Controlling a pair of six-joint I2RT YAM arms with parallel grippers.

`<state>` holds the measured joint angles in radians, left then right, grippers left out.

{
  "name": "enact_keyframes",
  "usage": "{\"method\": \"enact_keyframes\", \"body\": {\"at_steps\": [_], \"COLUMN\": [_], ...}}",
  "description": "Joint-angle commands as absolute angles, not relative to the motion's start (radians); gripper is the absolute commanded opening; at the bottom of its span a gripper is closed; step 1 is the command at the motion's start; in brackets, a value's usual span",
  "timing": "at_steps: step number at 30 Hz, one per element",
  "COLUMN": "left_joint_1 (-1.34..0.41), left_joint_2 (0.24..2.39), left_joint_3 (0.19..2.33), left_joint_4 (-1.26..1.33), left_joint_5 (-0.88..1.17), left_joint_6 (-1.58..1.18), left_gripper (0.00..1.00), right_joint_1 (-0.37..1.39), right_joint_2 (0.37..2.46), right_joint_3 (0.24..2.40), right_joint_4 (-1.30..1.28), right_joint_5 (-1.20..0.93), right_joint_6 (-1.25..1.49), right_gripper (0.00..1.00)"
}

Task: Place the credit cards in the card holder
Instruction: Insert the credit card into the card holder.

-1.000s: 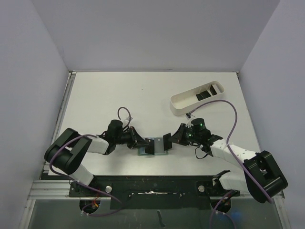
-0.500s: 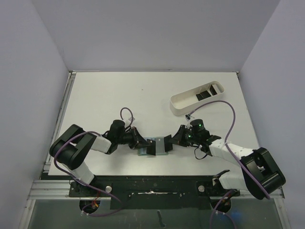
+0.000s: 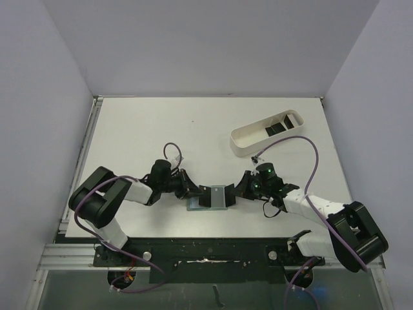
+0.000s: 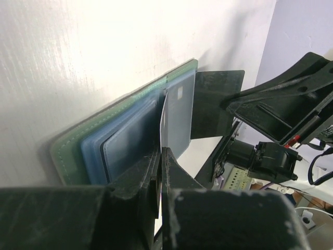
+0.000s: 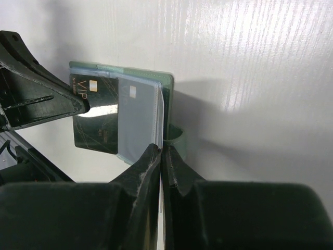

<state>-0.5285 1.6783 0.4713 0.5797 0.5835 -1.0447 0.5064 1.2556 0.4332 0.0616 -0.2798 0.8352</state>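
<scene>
The grey-green card holder [image 3: 220,196] lies open between my grippers, with its bluish pockets [image 4: 127,140] facing up. My left gripper [image 3: 195,192] is shut on a black credit card [image 3: 205,196] at the holder's left side. That card shows edge-on in the left wrist view [image 4: 163,117] and face-on, marked VIP, in the right wrist view [image 5: 96,117]. My right gripper [image 3: 237,189] is shut on a second black card [image 4: 216,104], whose front edge meets a translucent pocket leaf [image 5: 138,120]. More black cards [image 3: 279,126] lie in the white tray.
The long white oblong tray [image 3: 248,139] stands at the back right, angled, just behind the right arm's cable. The holder's snap tab [image 5: 175,136] loops beside my right jaw. The table's near edge and the arm bases lie close below the holder.
My right gripper has stayed at the holder with its card, which the bluish pocket leaf now mostly covers from above. My left gripper has edged slightly right and is still shut.
</scene>
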Motion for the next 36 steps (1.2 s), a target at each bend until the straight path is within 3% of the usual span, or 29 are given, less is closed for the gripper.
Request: {"method": "enact_keyframes", "body": {"at_steps": [1,10,25,36], "left_joint_1": [-0.536,-0.555,-0.557,-0.568], "left_joint_2": [1.702,1.716,1.631,1.701], "left_joint_3": [0.508,0.519,0.575,0.593], "left_joint_4": [0.587,0.578,0.276,0.362], "left_joint_5": [0.565,0.55,0.504,0.527], "left_joint_6": [-1.022,-1.022,-0.98,-1.023], "left_gripper": [0.0,0.0,0.0,0.0], "right_joint_1": [0.518,0.522,0.523,0.523], "right_joint_2": [1.219,1.214,1.191,1.183], "right_joint_3": [0.436,0.433,0.427,0.419], "right_joint_4": [0.036,0.036,0.029,0.03], "right_joint_5": [-0.222,-0.215,-0.202,-0.202], "right_joint_6": [0.804,0.806,0.805,0.805], "right_gripper": [0.0,0.0,0.0,0.0]}}
